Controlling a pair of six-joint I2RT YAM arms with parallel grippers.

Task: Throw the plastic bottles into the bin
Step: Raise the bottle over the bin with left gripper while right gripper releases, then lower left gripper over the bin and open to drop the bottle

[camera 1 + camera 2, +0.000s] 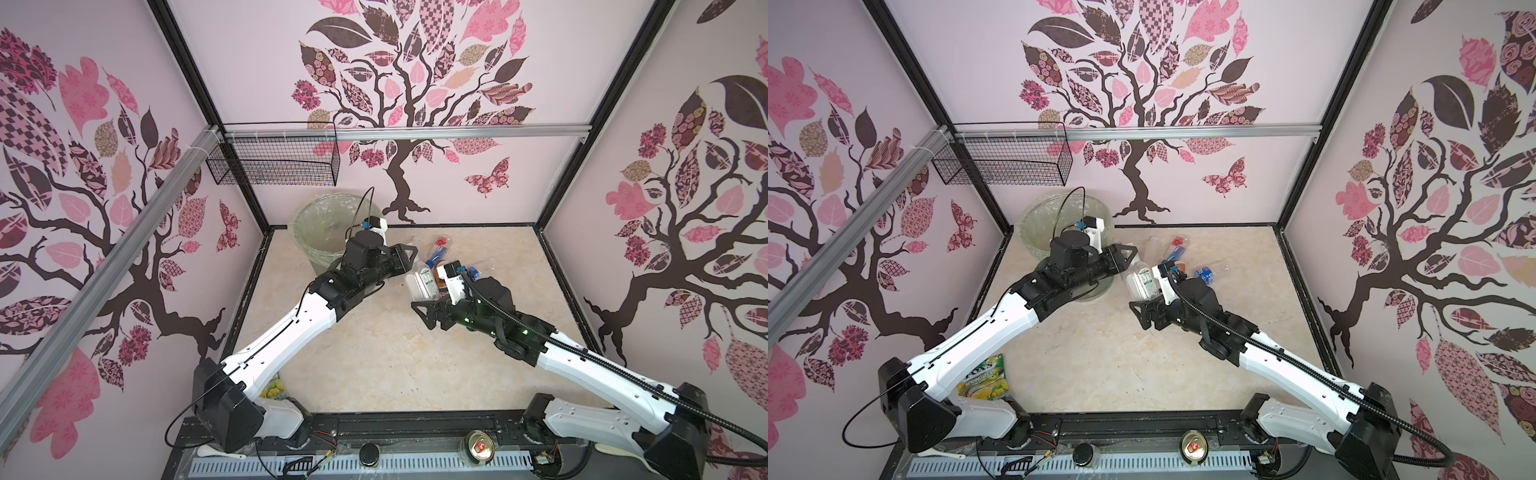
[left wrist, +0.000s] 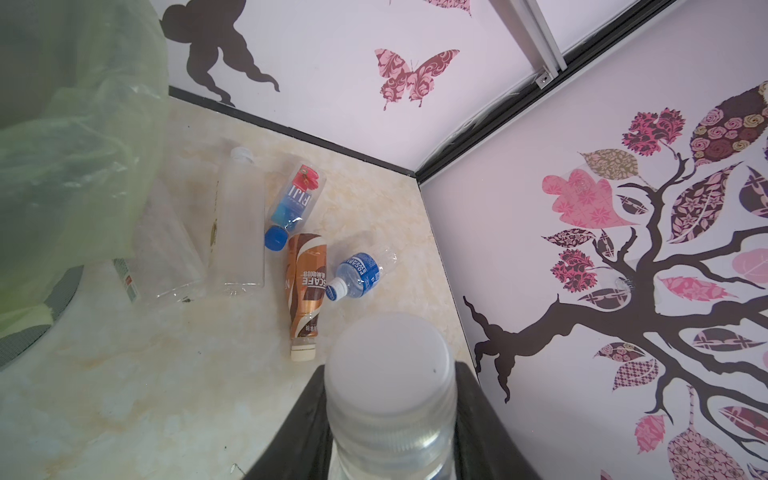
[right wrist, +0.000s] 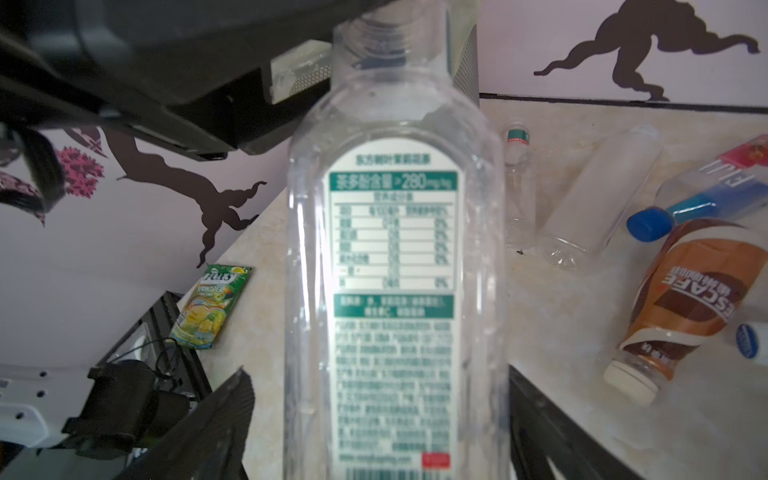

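Beige marble-look tabletop (image 1: 374, 365); bin (image 1: 309, 245) stands on its upper-left corner in both top views; right of it, upper middle, bottles lie on their sides, bunched: clear bottle (image 2: 166, 257), frosted bottle (image 2: 239, 220), Fiji bottle (image 2: 296, 199), brown coffee bottle (image 2: 306, 291), blue-label bottle (image 2: 360, 272); green sachet (image 1: 982, 378) flat at lower left.
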